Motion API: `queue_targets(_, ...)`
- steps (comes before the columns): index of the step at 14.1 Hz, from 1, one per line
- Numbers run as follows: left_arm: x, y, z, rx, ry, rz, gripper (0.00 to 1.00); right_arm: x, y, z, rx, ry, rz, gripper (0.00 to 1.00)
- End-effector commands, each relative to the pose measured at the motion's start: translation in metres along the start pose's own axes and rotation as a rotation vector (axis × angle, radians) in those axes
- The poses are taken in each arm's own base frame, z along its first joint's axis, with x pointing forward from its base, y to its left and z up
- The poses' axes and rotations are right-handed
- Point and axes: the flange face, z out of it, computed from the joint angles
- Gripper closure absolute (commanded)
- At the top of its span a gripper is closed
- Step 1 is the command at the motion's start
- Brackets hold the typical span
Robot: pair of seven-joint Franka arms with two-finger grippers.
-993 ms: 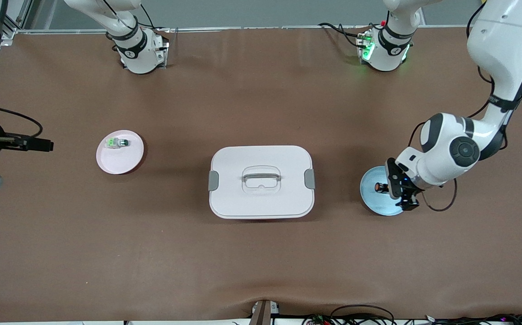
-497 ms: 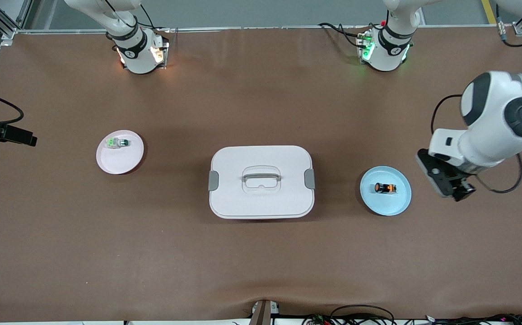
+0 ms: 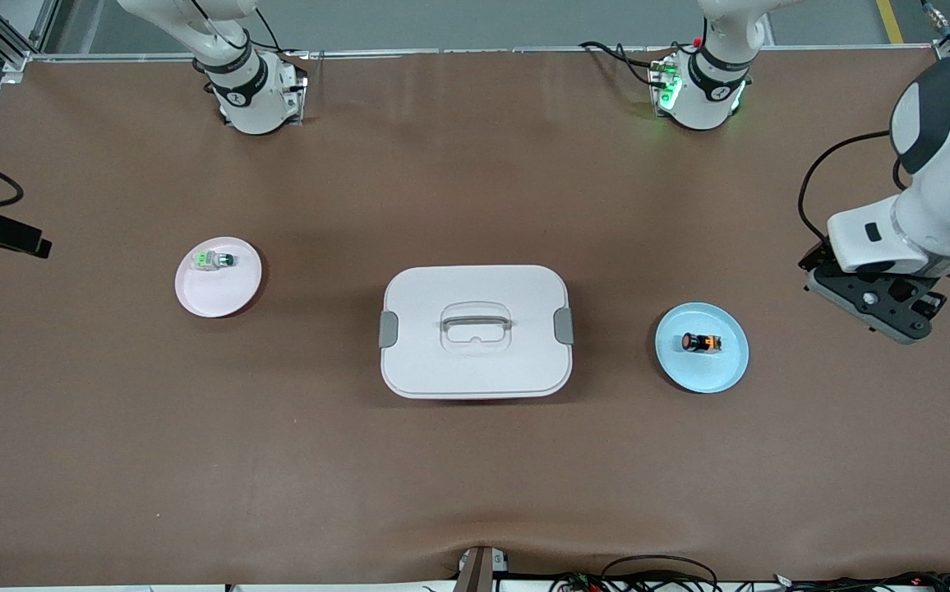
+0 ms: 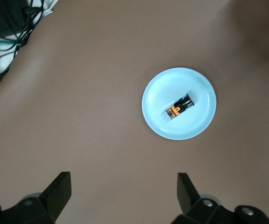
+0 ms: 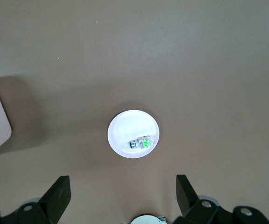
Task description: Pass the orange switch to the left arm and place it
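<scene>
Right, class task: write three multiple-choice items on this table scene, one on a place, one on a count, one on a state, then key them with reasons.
1. The orange switch lies on:
A. the blue plate
B. the box
C. bare table

2. Round plates on the table:
A. one
B. two
C. three

3. The left gripper is:
A. shut on the switch
B. open, holding nothing
C. resting on the box

Key: 1 A, the switch sits inside the plate's rim. 2 B, the blue plate and the pink plate with the green-and-white switch. 3 B, the left wrist view shows its jaws apart over bare table.

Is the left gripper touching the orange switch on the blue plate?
Apart. The left wrist view shows the left gripper open, bare table separating it from the blue plate holding the orange switch.
</scene>
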Motion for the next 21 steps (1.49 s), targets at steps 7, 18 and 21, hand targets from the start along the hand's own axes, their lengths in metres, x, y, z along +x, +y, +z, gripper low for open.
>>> queue_targets(7, 0.02, 0.035, -0.056, -0.177, 0.056, -0.584, 0.0, -0.048, 0.005, 0.019, 0.025, 0.104, -0.004, 0.0)
queue_targets(18, -0.05, -0.012, -0.095, -0.128, -0.044, -0.717, 0.0, -0.053, 0.007, 0.015, 0.033, 0.135, 0.015, 0.0)
queue_targets(21, -0.046, -0.017, -0.085, -0.138, -0.044, -0.683, 0.0, -0.054, 0.029, 0.013, 0.154, 0.118, 0.055, 0.0)
